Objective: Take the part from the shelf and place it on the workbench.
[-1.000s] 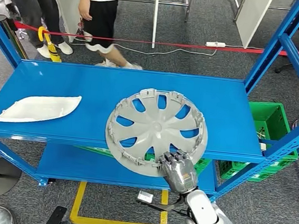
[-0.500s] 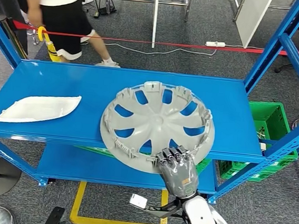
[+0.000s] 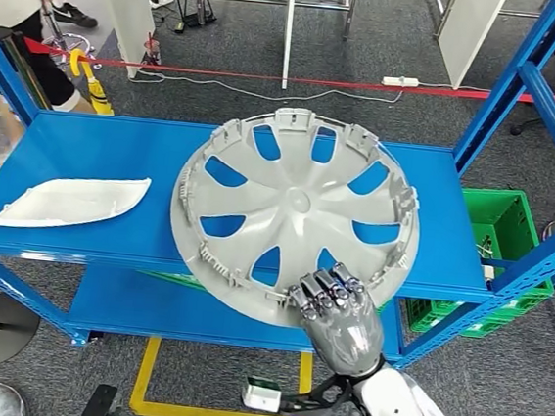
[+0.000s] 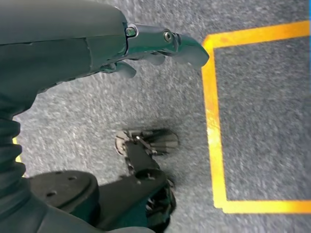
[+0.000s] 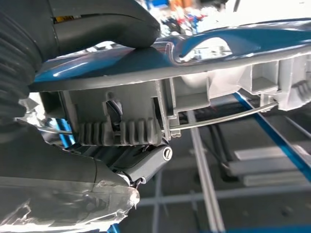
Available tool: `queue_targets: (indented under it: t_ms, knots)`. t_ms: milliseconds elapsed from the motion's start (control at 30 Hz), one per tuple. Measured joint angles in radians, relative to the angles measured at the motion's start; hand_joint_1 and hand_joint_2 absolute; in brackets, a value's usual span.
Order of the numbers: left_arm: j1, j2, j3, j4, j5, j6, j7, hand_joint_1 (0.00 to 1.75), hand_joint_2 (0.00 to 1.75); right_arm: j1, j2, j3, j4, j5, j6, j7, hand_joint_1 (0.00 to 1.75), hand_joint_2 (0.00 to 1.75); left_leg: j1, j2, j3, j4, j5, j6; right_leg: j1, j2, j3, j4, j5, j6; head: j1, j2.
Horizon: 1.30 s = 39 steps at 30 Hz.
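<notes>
Fingers (image 3: pixel 324 289) of the right hand (image 3: pixel 338 317) grip the near rim of the grey wheel cover (image 3: pixel 296 213), lifted and tilted above the blue shelf (image 3: pixel 116 158).
Seen from the right wrist, the thumb (image 5: pixel 106 22) presses one face of the cover's rim (image 5: pixel 121 124) and the darker fingers clamp the other face. The wheel cover hangs over the shelf's front edge, its far side raised toward the shelf's back. A white curved part (image 3: pixel 71 201) lies flat on the shelf, well apart from the cover. The left hand (image 4: pixel 110 46) hangs over grey floor beside a yellow floor line (image 4: pixel 213 121), fingers extended and apart, holding nothing.
</notes>
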Motion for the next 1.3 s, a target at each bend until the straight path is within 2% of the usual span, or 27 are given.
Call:
queue_targets:
  t_ms: [133,200,467,600,633,700,733,767,800,867,900,933,967,1000,1033,1067,1100,1133,1200,1233,1267,1300]
  knots:
    - [0.000,0.001,0.005,0.000,-0.002,-0.007,-0.007,0.00,1.75,0.063,0.039,-0.077,-0.060,0.000,0.000,-0.150,1.75,1.75,0.000,0.000,0.000,0.000,0.000,0.000,0.000,0.000,0.000,0.000,0.000,0.000,0.000,0.000]
    - [0.000,0.001,0.006,0.000,-0.007,-0.002,-0.005,0.00,1.75,0.085,0.061,-0.107,-0.080,0.001,0.000,-0.182,1.75,1.75,0.000,0.000,0.000,0.000,0.000,0.000,0.000,0.000,0.000,0.000,0.000,0.000,0.000,0.000]
    - [0.001,0.002,0.007,0.000,-0.006,-0.006,-0.011,0.00,1.75,0.126,0.113,-0.160,-0.116,0.000,0.000,-0.221,1.75,1.75,0.000,0.000,0.000,0.000,0.000,0.000,0.000,0.000,0.000,0.000,0.000,0.000,0.000,0.000]
    - [0.001,0.002,0.007,0.000,0.006,0.001,-0.024,0.00,1.75,0.141,0.131,-0.133,-0.114,-0.030,0.000,-0.147,1.75,1.75,-0.001,0.000,0.000,0.001,-0.001,0.001,-0.001,0.000,0.000,-0.002,0.001,0.001,0.000,0.000]
    - [0.001,0.003,0.007,0.000,0.008,0.005,-0.029,0.00,1.75,0.146,0.133,-0.122,-0.113,-0.064,0.000,-0.148,1.75,1.75,-0.002,0.000,0.000,0.002,0.000,0.005,-0.003,0.000,0.001,-0.005,0.003,0.004,0.000,0.000]
    - [0.002,0.003,0.008,0.000,0.009,0.014,-0.039,0.00,1.75,0.162,0.141,-0.117,-0.108,-0.145,0.000,-0.207,1.75,1.75,-0.001,0.001,0.004,-0.010,0.007,0.016,-0.004,0.001,0.001,-0.011,0.005,0.012,-0.001,0.000]
    - [0.003,0.002,0.008,0.000,0.008,0.019,-0.042,0.00,1.75,0.172,0.147,-0.121,-0.105,-0.172,0.000,-0.240,1.75,1.75,0.002,0.003,0.008,-0.022,0.015,0.020,-0.003,0.000,-0.004,-0.003,-0.003,0.016,0.000,0.000]
    - [0.003,0.001,0.008,0.000,0.007,0.023,-0.043,0.00,1.75,0.180,0.153,-0.125,-0.101,-0.186,0.000,-0.265,1.75,1.75,0.005,0.006,0.011,-0.033,0.020,0.022,-0.003,-0.002,-0.017,0.023,-0.023,0.018,0.003,0.000]
    - [0.003,0.001,0.008,0.000,0.007,0.025,-0.044,0.00,1.75,0.187,0.158,-0.127,-0.097,-0.192,0.000,-0.282,1.75,1.75,0.008,0.008,0.012,-0.039,0.024,0.023,-0.004,-0.004,-0.040,0.072,-0.053,0.020,0.004,0.000]
    - [0.004,0.001,0.008,0.000,0.005,0.029,-0.044,0.00,1.75,0.198,0.164,-0.131,-0.089,-0.204,0.000,-0.303,1.75,1.75,0.009,0.011,0.010,-0.040,0.026,0.023,-0.010,-0.008,-0.099,0.204,-0.112,0.028,0.007,0.000]
    - [0.006,0.001,0.008,0.000,0.003,0.033,-0.044,0.00,1.75,0.203,0.165,-0.134,-0.084,-0.210,0.000,-0.314,1.75,1.75,0.010,0.012,0.010,-0.039,0.026,0.022,-0.014,-0.008,-0.121,0.251,-0.121,0.034,0.007,0.000]
    - [0.007,0.000,0.008,0.000,0.000,0.037,-0.044,0.00,1.75,0.208,0.168,-0.140,-0.080,-0.217,0.000,-0.327,1.75,1.75,0.013,0.013,0.009,-0.037,0.026,0.019,-0.018,-0.009,-0.129,0.265,-0.111,0.039,0.007,0.000]
    - [0.008,0.000,0.008,0.000,-0.002,0.042,-0.043,0.00,1.75,0.213,0.173,-0.148,-0.075,-0.222,0.000,-0.342,1.75,1.75,0.017,0.012,0.008,-0.034,0.025,0.014,-0.022,-0.010,-0.119,0.239,-0.082,0.046,0.007,0.000]
    - [0.009,0.000,0.008,0.000,-0.005,0.046,-0.042,0.00,1.75,0.218,0.179,-0.157,-0.072,-0.226,0.000,-0.359,1.75,1.75,0.022,0.011,0.006,-0.029,0.023,0.006,-0.029,-0.010,-0.094,0.182,-0.044,0.053,0.008,0.000]
    - [0.010,0.001,0.008,0.000,-0.008,0.051,-0.040,0.00,1.75,0.223,0.185,-0.165,-0.069,-0.228,0.000,-0.374,1.75,1.75,0.025,0.010,0.002,-0.022,0.021,-0.003,-0.032,-0.008,-0.065,0.121,-0.021,0.062,0.009,0.000]
    - [0.010,0.002,0.009,0.000,-0.010,0.055,-0.038,0.00,1.75,0.227,0.191,-0.173,-0.067,-0.228,0.000,-0.385,1.75,1.75,0.027,0.009,-0.004,-0.012,0.019,-0.014,-0.035,-0.004,-0.041,0.076,-0.002,0.063,0.011,0.000]
    - [0.010,0.003,0.009,0.000,-0.013,0.059,-0.037,0.00,1.75,0.231,0.196,-0.179,-0.066,-0.228,0.000,-0.394,1.75,1.75,0.026,0.007,-0.011,-0.002,0.017,-0.023,-0.037,0.001,-0.030,0.051,0.001,0.059,0.013,0.000]
    - [0.011,0.004,0.009,0.001,-0.015,0.062,-0.035,0.00,1.75,0.234,0.199,-0.183,-0.065,-0.227,0.000,-0.399,1.75,1.75,0.023,0.005,-0.018,0.005,0.019,-0.030,-0.036,0.005,-0.032,0.052,-0.004,0.050,0.013,0.000]
    - [0.013,0.006,0.009,0.001,-0.017,0.066,-0.029,0.00,1.75,0.239,0.204,-0.192,-0.063,-0.227,0.000,-0.403,1.75,1.75,0.022,0.002,-0.031,0.014,0.023,-0.040,-0.037,0.006,-0.051,0.064,0.000,0.026,0.009,0.000]
    - [0.014,0.006,0.009,0.001,-0.019,0.068,-0.026,0.00,1.75,0.241,0.206,-0.197,-0.062,-0.227,0.000,-0.404,1.75,1.75,0.024,0.006,-0.040,0.022,0.015,-0.043,-0.036,0.005,-0.061,0.068,0.005,0.016,0.007,0.000]
    - [0.014,0.006,0.009,0.001,-0.021,0.068,-0.025,0.00,1.75,0.242,0.207,-0.201,-0.061,-0.226,0.000,-0.404,1.75,1.75,0.025,0.012,-0.054,0.046,-0.008,-0.045,-0.035,0.003,-0.071,0.070,0.011,0.006,0.006,0.000]
    - [0.014,0.005,0.009,0.002,-0.023,0.069,-0.024,0.00,1.75,0.243,0.209,-0.205,-0.061,-0.224,0.000,-0.404,1.75,1.75,0.025,0.020,-0.075,0.091,-0.045,-0.047,-0.033,0.001,-0.081,0.069,0.018,-0.004,0.004,0.000]
